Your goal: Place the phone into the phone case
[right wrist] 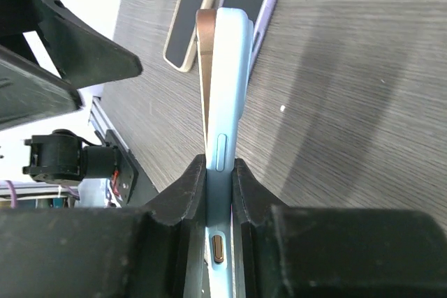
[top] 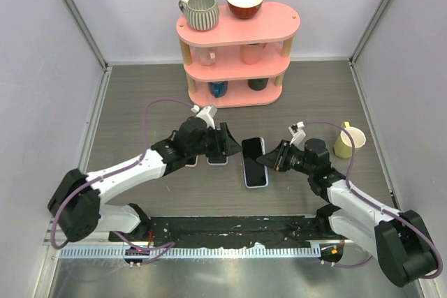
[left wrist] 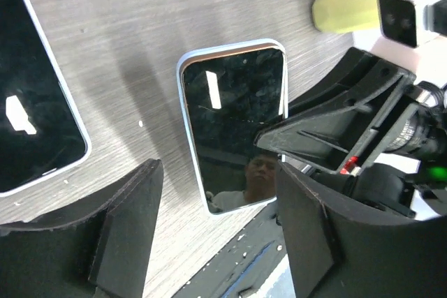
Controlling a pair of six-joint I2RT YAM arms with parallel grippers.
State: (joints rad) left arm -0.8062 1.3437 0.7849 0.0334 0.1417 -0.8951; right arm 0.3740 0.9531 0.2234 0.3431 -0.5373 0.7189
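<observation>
The phone (top: 254, 160), black screen up, sits in the light blue phone case (left wrist: 184, 113) at the table's middle. A thin rose-gold edge of the phone (right wrist: 204, 61) shows beside the case (right wrist: 227, 82) at its far end. My right gripper (right wrist: 218, 165) is shut on the case's right long side, pinching its thickness next to the side button; in the top view the right gripper (top: 271, 158) reaches in from the right. My left gripper (left wrist: 218, 167) hovers open by the phone's (left wrist: 234, 102) far end, touching nothing, and shows just left of the phone (top: 227, 141).
Two other phones (top: 218, 160) (top: 190, 162) lie left of the cased one, partly under the left gripper. A yellow cup (top: 348, 141) stands at the right. A pink shelf (top: 237, 68) with mugs and a bowl stands at the back. A black mat (top: 230, 228) runs along the near edge.
</observation>
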